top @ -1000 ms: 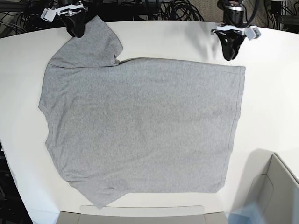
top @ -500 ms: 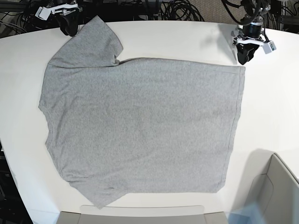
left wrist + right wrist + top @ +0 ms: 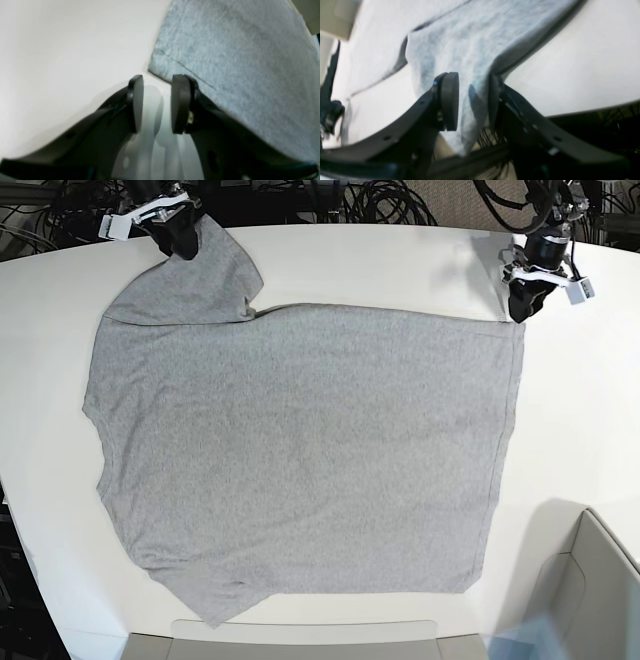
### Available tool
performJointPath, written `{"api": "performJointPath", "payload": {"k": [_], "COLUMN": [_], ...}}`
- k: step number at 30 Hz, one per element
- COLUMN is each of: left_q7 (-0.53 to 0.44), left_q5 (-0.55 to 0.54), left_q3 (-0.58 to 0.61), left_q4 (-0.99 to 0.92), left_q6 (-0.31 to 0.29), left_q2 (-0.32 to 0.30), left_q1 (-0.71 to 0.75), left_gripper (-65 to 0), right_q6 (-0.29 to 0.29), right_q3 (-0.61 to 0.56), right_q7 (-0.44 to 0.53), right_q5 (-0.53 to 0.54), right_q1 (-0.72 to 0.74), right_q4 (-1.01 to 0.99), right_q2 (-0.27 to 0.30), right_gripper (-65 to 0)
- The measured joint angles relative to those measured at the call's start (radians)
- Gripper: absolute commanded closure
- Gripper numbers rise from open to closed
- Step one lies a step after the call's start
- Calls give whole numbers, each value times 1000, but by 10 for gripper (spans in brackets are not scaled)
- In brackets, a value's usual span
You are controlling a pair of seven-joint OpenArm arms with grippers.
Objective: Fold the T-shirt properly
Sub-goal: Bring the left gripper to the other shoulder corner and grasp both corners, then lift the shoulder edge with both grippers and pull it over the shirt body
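Note:
The light grey T-shirt [image 3: 300, 450] lies spread flat on the white table [image 3: 380, 260], plain side up, with one sleeve [image 3: 190, 285] pointing to the far left. My right gripper [image 3: 180, 238] sits at that sleeve's far tip. In the right wrist view the sleeve cloth [image 3: 470, 50] runs between its fingers [image 3: 450, 100], but the right gripper [image 3: 472, 100] is not yet shut on it. My left gripper [image 3: 525, 300] stands at the shirt's far right corner. In the left wrist view the left gripper [image 3: 157, 82] is open and empty, and the hem corner [image 3: 160, 62] lies just ahead.
A pale grey bin [image 3: 300, 635] stands at the table's front edge and another [image 3: 590, 580] at the front right. Black cables [image 3: 380, 200] crowd the space behind the table's far edge.
My left gripper moved right to the shirt's far right corner and opened wider. My right gripper shifted right onto the sleeve tip. The shirt's body has not moved.

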Motion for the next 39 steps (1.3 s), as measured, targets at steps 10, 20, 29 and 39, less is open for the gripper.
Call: {"api": "performJointPath", "payload": {"k": [10,20,29,39], "left_q7": [299,285,248,262], "left_q5": [5,0,-23,9], "left_q3": [-67,57,93,93], "left_q4": [-1,-2,-98,-23], "left_q6": [-1,0,-9,1], "left_q2": [-13,-33,-39,-38], "left_q1": [-150,-166,-220,-172], "left_gripper": [-207,-205,0,0], "right_q6": [-15,-15,-15,-14], "right_q3": [1,1,0,11], "right_q7": [-83,-84,-84,-84], "right_q5": [1,-48,-113,-117], "right_q1": [-1,4,40,46], "right_q4": [56,55,55,59], "right_q2": [-18,-16,-19,-20], "right_gripper": [-197,-195,-28,0]}}
